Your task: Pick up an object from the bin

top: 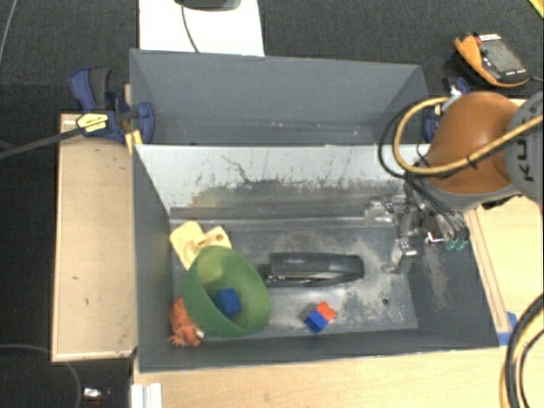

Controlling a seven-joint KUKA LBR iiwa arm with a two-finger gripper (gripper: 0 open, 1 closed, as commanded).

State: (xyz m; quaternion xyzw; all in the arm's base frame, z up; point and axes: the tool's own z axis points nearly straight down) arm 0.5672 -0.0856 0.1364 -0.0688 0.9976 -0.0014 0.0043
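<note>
Black stapler (313, 270) just beside gripper (397, 260)

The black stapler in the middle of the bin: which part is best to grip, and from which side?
Probably from above, at the middle of the black stapler, closing across its narrow width: it lies flat and long, with bare bin floor along both sides.

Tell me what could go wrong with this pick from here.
The gripper hangs beside the grey metal bin's right wall, over bare floor; going straight down could scrape it and grasp nothing.
The nearest thing, the long black stapler, lies flat and may slip free.
The small blue block sits inside the tipped green bowl, awkward to reach.
</note>
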